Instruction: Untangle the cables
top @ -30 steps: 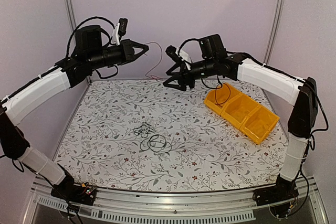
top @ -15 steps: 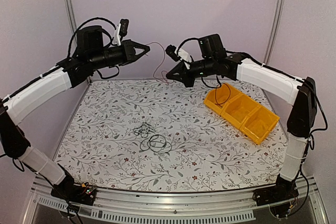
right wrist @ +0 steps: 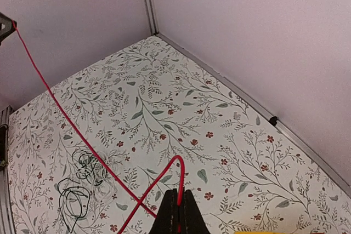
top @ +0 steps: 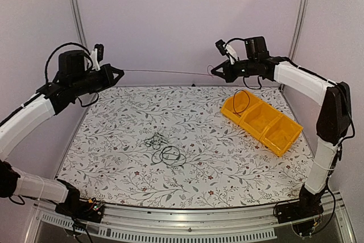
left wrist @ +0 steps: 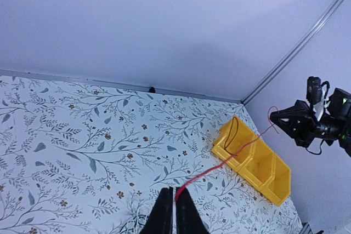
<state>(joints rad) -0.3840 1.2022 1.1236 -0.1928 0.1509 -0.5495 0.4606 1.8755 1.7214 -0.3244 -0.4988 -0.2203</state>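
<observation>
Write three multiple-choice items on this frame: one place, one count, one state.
1. Where is the black wire loop?
A) hanging on the back wall
B) in an end compartment of the yellow bin
C) outside the bin altogether
2. How many compartments has the bin?
A) two
B) three
C) five
3. How is the red wire?
A) coiled in the bin
B) lying in a slack heap
C) taut in the air between the left gripper and the right gripper
Key: 1 B, the loop stands inside the bin's end nearest the right gripper. 2 B, two dividers show. 3 C, both grippers pinch it and it runs straight.
</observation>
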